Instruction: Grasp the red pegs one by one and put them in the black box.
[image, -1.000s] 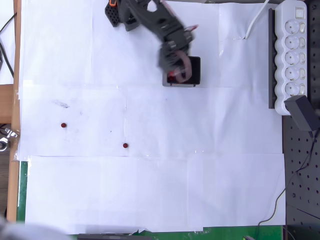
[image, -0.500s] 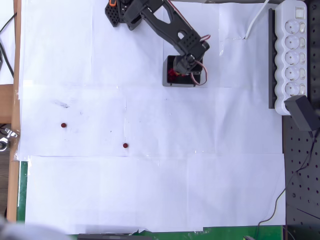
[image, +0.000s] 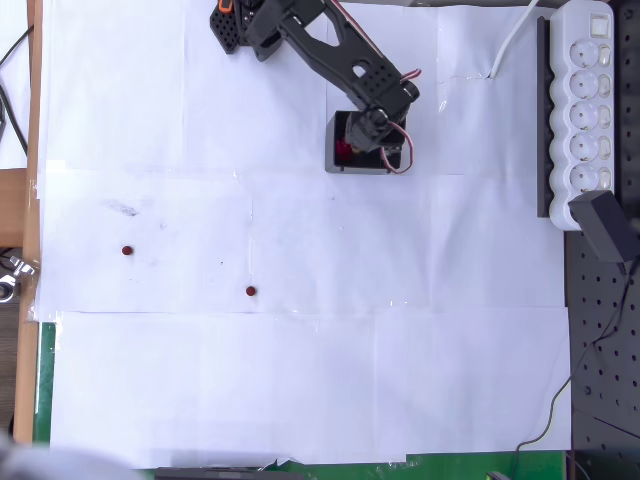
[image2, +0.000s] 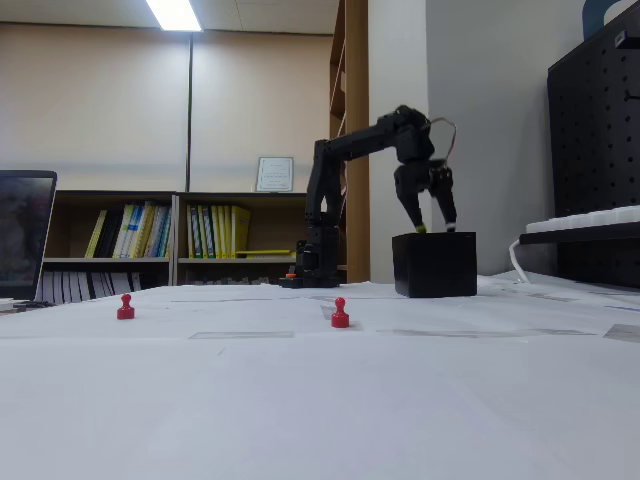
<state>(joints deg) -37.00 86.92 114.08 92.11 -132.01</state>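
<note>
The black box (image: 335, 160) (image2: 433, 265) stands near the arm's base, and some red shows inside it in the overhead view. My gripper (image: 378, 140) (image2: 434, 227) hangs just above the box's top. In the fixed view its two fingers are spread and nothing is between them, so it is open. Two red pegs stand on the white paper away from the box: one at the left (image: 127, 250) (image2: 125, 308) and one nearer the middle (image: 251, 291) (image2: 340, 313).
A white power strip (image: 583, 110) lies along the right edge, with a black adapter (image: 605, 228) and a black pegboard below it. The arm's base (image: 240, 25) sits at the top. White paper sheets cover the table.
A second ago the gripper was blurred, low over the box's left part. It has since shifted right and now holds steady above the box, hardly moving in the last half second.
</note>
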